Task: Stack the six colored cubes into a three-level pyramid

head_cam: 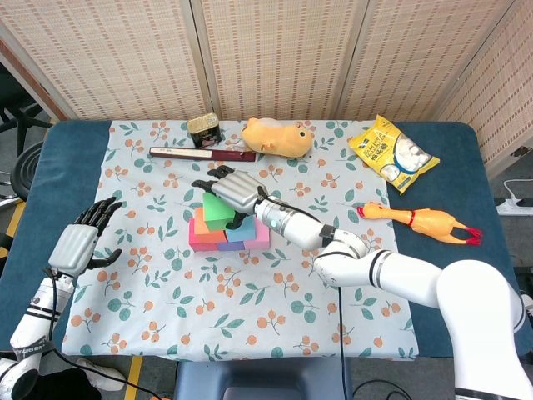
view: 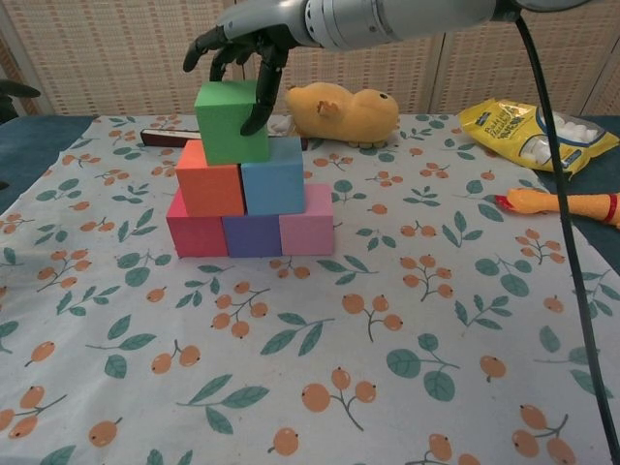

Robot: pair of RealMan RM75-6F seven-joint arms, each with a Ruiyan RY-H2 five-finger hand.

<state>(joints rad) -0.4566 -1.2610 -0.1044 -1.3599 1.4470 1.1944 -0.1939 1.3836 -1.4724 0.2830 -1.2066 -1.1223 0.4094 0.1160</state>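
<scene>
The green cube (view: 231, 121) (head_cam: 218, 210) sits on top of the orange cube (view: 208, 189) and the blue cube (view: 273, 187). Under those lie the red cube (view: 194, 235), the purple cube (view: 252, 235) and the pink cube (view: 307, 231) in a row. My right hand (view: 242, 39) (head_cam: 233, 190) reaches over the stack from the right and grips the green cube, thumb down its right face, fingers behind its top edge. My left hand (head_cam: 79, 242) hovers open at the cloth's left edge, holding nothing.
Behind the stack lie a yellow plush toy (head_cam: 277, 137), a dark red flat box (head_cam: 202, 153) and a tin can (head_cam: 202, 129). A snack bag (head_cam: 391, 154) and a rubber chicken (head_cam: 420, 221) lie to the right. The floral cloth (view: 387, 368) covers the table's front.
</scene>
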